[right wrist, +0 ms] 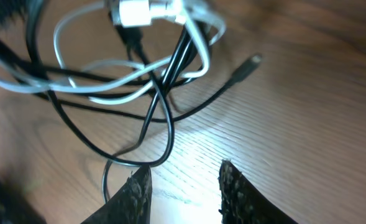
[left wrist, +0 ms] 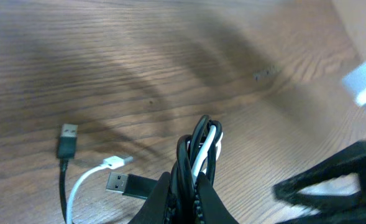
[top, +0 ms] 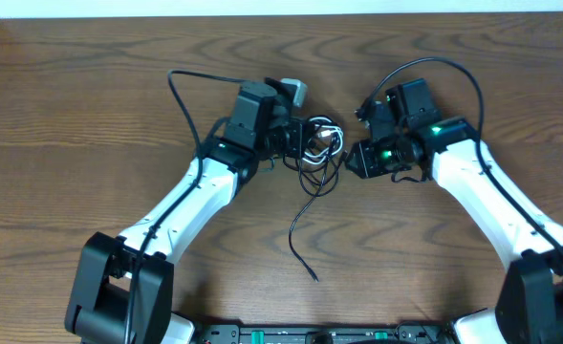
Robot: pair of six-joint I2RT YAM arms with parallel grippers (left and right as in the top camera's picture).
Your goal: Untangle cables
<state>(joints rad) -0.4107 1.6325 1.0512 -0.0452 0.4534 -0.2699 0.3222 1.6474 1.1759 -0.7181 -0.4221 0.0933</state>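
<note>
A dark wooden surface point(top: 71, 115) is filling the overhead view. Two white arms with black joints are reaching across it from the near edge. The left arm point(top: 190, 196) and the right arm point(top: 482, 191) are angling towards each other and nearly meeting around the middle of the surface. The left end effector point(top: 295, 141) is clamping tight on the cables point(top: 321, 141), a small knot of loops bunching just past its tips. Its wrist view is showing strands of both colours squeezed between its fingers point(left wrist: 214, 208) and arching up out of them. The right end effector point(right wrist: 184, 186) is sitting just beside the left end effector, on the other side of the knot. Its jaws are standing partly apart with only bare wood showing in the gap, so it is holding nothing, and the loops are lying just ahead of its tips. The black cable point(top: 300, 215) is trailing out of the knot, away from the left end effector towards the near edge, and its end is lying loose on the wood. The white cable point(right wrist: 77, 28) is looping through the black one. Near the left end effector's fingers, a black USB plug point(left wrist: 68, 140), a second black USB plug point(left wrist: 122, 183) and a small white plug point(left wrist: 114, 163) are held up above the wood.
</note>
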